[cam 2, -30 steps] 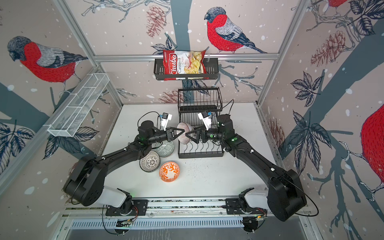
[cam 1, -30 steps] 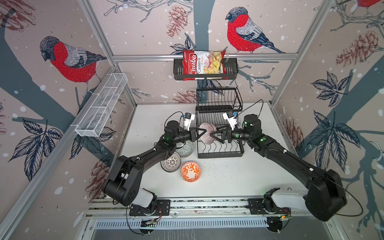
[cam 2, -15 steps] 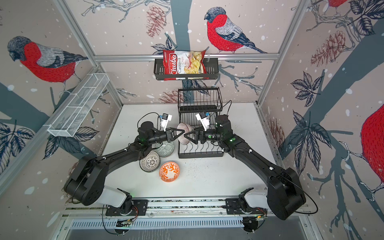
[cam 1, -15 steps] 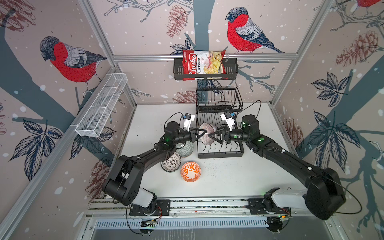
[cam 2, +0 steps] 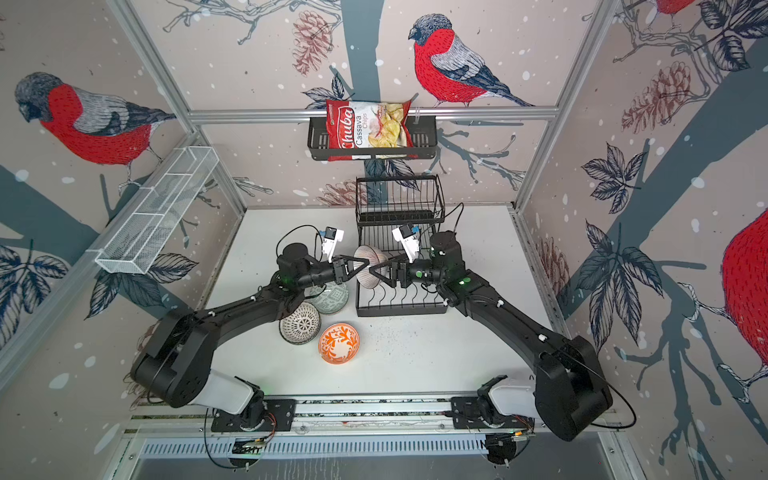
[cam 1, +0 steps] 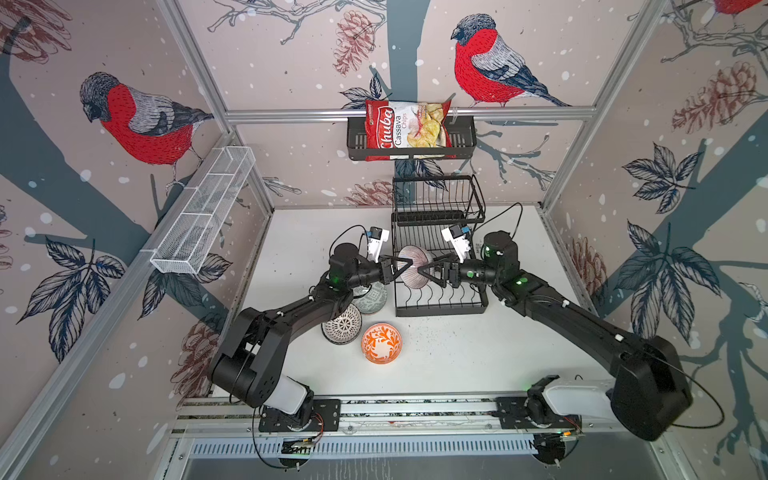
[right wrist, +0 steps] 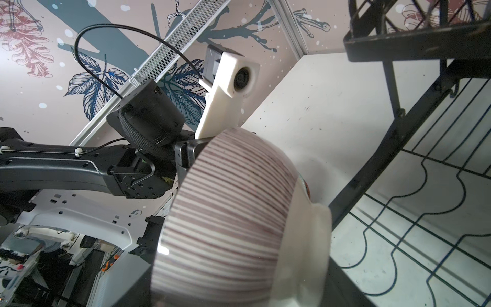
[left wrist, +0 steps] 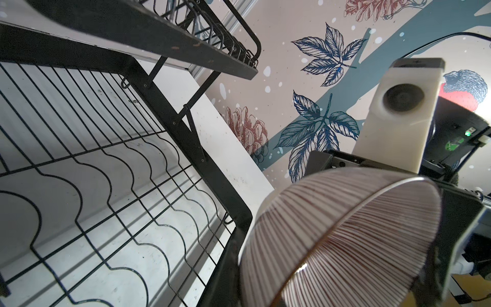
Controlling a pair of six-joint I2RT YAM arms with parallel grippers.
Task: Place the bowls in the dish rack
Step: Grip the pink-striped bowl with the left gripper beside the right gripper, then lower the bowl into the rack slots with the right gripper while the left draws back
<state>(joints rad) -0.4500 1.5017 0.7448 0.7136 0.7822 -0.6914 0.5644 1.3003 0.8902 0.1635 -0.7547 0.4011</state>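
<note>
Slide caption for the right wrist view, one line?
Left gripper holds the pink-lined bowl tipped sideways beside the dish rack, by its lower tier.

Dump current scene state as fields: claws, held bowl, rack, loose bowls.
left claw: shut on striped bowl
right claw: jaws around same bowl, grip unclear
striped bowl: tilted, held over left part of rack
rack: no bowl seated
on table, left of rack: grey-green bowl, dotted bowl, orange bowl

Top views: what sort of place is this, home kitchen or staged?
Likely a staged robot test booth: bird-print wall panels on a metal frame, a mounting rail and a dish rack.
</note>
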